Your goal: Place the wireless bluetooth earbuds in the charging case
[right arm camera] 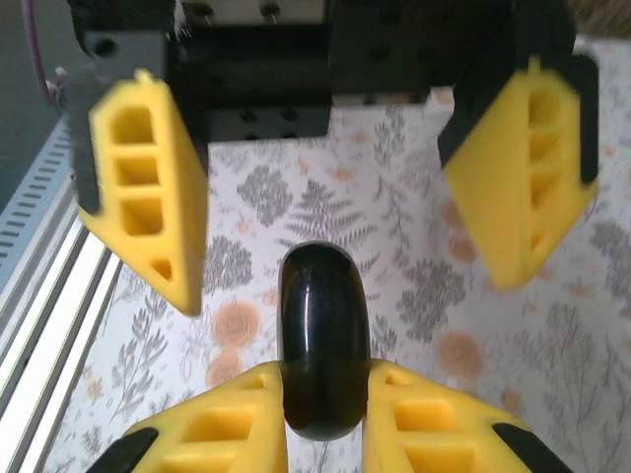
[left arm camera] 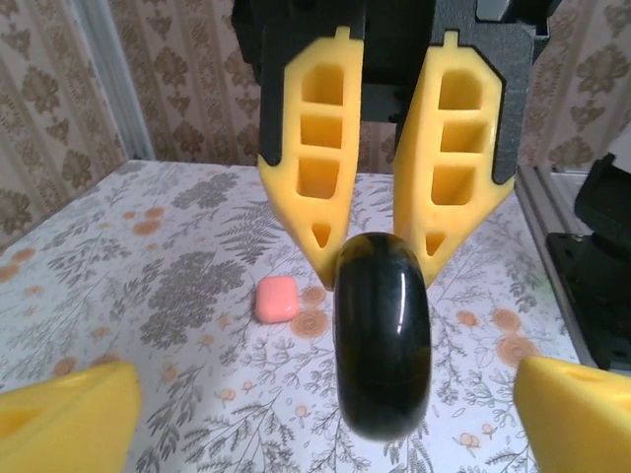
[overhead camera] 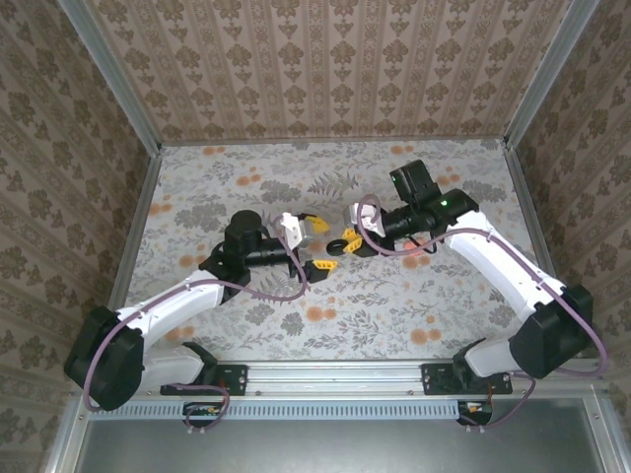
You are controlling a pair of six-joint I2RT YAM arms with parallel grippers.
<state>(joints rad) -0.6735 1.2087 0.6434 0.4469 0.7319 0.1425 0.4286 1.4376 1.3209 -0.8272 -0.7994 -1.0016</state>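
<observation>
My right hand (right arm camera: 325, 389) clenches the black disc (right arm camera: 320, 325), its flanks hidden by my fingers. My left hand (overhead camera: 317, 243) gapes, released. The pink charging case (left arm camera: 276, 299) lies on the table (left arm camera: 148, 296).

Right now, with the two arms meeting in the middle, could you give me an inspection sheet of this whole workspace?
Surface: floral-patterned table, flat, no spill visible.
Job's things: pink charging case lies flat on the table, looks closed, apart from both grippers.
In hand: black round disc, held on edge above the table.
Grippers: right gripper shut on the disc; left gripper open wide, facing the disc without touching it.
Cables: purple cables loop along both arms, away from the fingers.
Surroundings: patterned walls and metal frame posts enclose the table.
</observation>
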